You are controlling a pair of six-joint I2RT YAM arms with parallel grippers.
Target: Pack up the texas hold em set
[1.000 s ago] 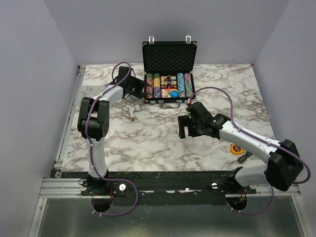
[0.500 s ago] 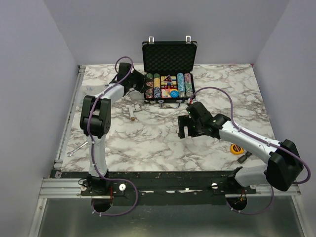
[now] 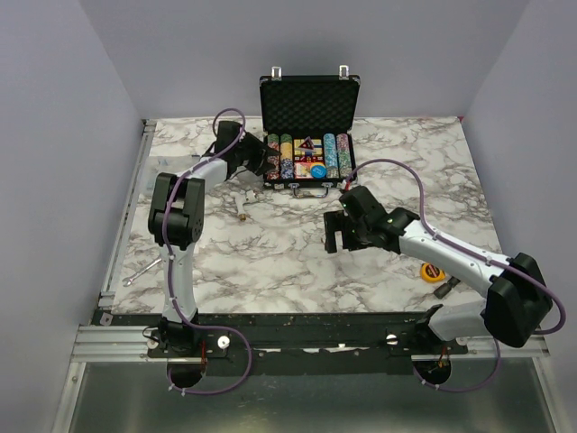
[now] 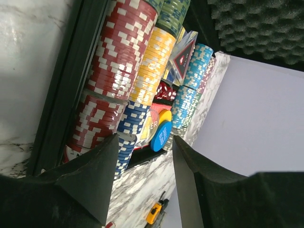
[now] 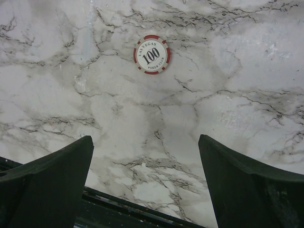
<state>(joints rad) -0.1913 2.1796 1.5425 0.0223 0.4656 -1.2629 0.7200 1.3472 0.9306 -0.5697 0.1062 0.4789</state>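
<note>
The black briefcase (image 3: 307,102) stands open at the back of the table, foam lid upright. It holds multicoloured chip rows (image 3: 306,156), a blue disc (image 3: 318,170) and a red card box. My left gripper (image 3: 256,159) is open and empty at the case's left side. In the left wrist view its jaws (image 4: 145,137) frame the red chip row (image 4: 114,71), a blue disc (image 4: 161,136) and a yellow disc (image 4: 164,117). My right gripper (image 3: 335,236) is open and empty above the marble. In the right wrist view (image 5: 145,140) a white-and-red "100" chip (image 5: 151,54) lies on the table ahead of it.
A yellow-and-black tape measure (image 3: 434,271) lies at the right beside my right arm, also in the left wrist view (image 4: 154,213). A small white object (image 3: 242,200) lies left of centre. A thin metal tool (image 3: 142,271) lies near the left edge.
My left gripper has moved a little up and right, closer to the case's left side. The right arm has barely moved.
</note>
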